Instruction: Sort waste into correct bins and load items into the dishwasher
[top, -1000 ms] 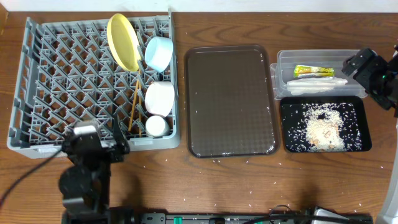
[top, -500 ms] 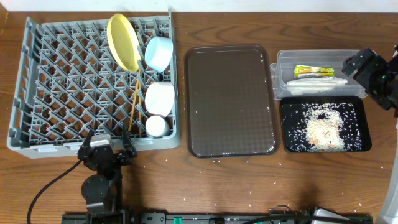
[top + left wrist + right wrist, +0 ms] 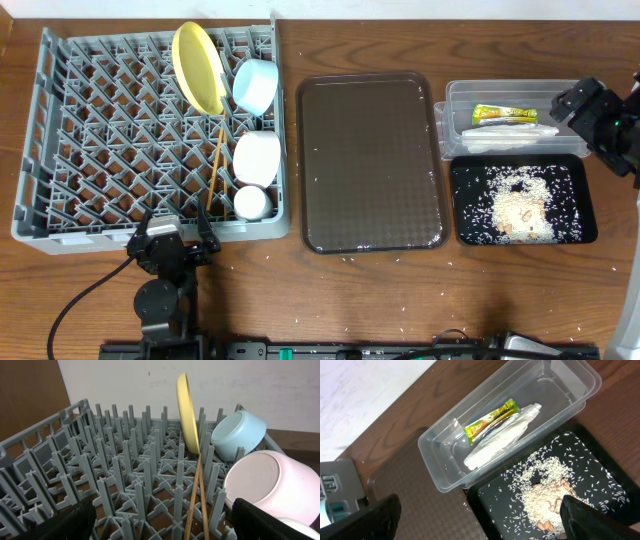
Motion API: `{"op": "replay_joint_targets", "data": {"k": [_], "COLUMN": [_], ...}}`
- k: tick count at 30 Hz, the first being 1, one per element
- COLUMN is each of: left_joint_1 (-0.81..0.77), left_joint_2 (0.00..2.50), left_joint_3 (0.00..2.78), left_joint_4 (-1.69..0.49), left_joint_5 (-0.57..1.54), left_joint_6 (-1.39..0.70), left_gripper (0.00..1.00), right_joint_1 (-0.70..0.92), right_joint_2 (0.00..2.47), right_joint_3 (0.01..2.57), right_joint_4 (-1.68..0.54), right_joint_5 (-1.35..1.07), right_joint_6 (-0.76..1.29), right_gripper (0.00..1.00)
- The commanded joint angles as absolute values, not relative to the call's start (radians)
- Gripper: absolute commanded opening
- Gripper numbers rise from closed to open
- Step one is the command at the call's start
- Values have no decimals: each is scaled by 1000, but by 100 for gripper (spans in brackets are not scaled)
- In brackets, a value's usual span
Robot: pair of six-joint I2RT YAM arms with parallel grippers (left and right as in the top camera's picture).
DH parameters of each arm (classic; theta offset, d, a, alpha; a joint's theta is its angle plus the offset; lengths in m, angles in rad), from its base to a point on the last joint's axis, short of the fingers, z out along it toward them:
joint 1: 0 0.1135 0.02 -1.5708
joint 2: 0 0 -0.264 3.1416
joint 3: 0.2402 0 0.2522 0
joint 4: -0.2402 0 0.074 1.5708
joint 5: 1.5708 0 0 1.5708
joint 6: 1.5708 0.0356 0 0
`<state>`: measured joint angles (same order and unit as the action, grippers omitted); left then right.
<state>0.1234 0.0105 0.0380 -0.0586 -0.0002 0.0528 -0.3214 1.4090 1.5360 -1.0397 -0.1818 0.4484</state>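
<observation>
Since a second ago the left arm has drawn back from over the near edge of the dish rack (image 3: 90, 120) and come down lower above the bench (image 3: 350, 290); the right arm has not shifted. The left gripper (image 3: 178, 228) now sits on the rack's side of the brown tray (image 3: 370, 160), released and empty – and the right gripper (image 3: 578, 102), on the tray's opposite side, hangs over the clear tub (image 3: 455, 95), also spread wide with nothing in it. We judge the sorting not yet done, so the next step is picking up the rice scraps. To do it well, we would keep both grippers wide and bring the right one down to the black tray without clipping the tub's rim. We count, rack-side of the tray: one yellow plate (image 3: 197, 67) on edge, one light blue bowl (image 3: 255, 84), one white bowl (image 3: 256, 157), one small cup (image 3: 251, 203) and two chopsticks (image 3: 215, 165). On the tray's far side, the tub holds two wrappers – one yellow-green (image 3: 500, 113), one white (image 3: 510, 131) – and one black tray (image 3: 462, 236) holds the rice scraps (image 3: 515, 205). A few grains lie scattered around the brown tray.
</observation>
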Motion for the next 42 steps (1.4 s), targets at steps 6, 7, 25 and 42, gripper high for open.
{"op": "replay_joint_targets", "data": {"k": [6, 7, 25, 42], "left_joint_1": [129, 129, 129, 129], "left_joint_2": [4, 4, 4, 4], "left_joint_3": [4, 4, 4, 4], "left_joint_4": [-72, -72, -72, -72], "left_joint_5": [-15, -15, -15, -15], "left_joint_6": [60, 60, 60, 60], "left_gripper": [87, 88, 87, 87], "right_joint_1": [-326, -326, -299, -97], "right_joint_2": [1407, 1407, 1386, 548], "right_joint_3": [1538, 1538, 1515, 449], "right_joint_4": [-1041, -1041, -1026, -249], "right_joint_5": [-172, -172, -127, -97], "right_joint_6": [459, 459, 236, 21], "right_gripper": [99, 99, 99, 99]}}
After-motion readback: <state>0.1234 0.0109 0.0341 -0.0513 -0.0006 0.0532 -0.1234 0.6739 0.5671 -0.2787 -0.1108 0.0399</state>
